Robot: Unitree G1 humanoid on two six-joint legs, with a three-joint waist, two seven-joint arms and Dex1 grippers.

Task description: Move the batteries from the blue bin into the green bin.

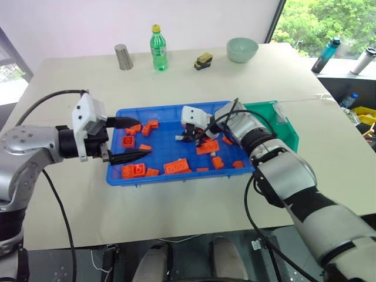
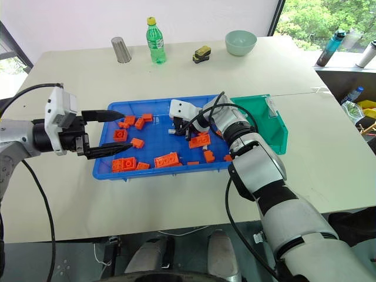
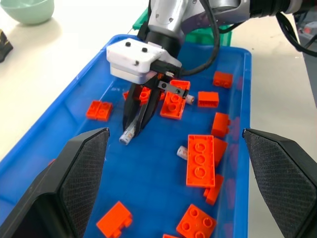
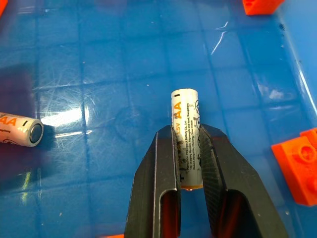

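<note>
Two batteries: both on the floor of the blue bin [image 1: 120,176]; one battery [image 4: 185,136] lies clamped between the right gripper's fingers, its white labelled end sticking out past the fingertips; the second battery [image 4: 20,131] lies loose near it, end-on in the right wrist view
Right gripper [image 3: 134,124]: closed on the first battery, reaching down to the bin floor near the bin's middle, fingers pinched together at the tips
Left gripper [image 1: 130,138]: open, empty, fingers spread wide, held over the bin's left end, well apart from the right gripper
Blue bin: on the table [image 1: 70,82], scattered with orange bricks [image 1: 176,166]; a third pale cylinder [image 3: 182,152] peeks out beside a long brick, too hidden to say more
Green bin [image 1: 288,132]: just beside the blue bin's right end, touching or nearly so; cannot tell what is inside
Far edge of table: metal cup [image 1: 123,57], green bottle [image 1: 158,48], small yellow-black object [image 1: 203,61], pale bowl [image 1: 242,50]
</note>
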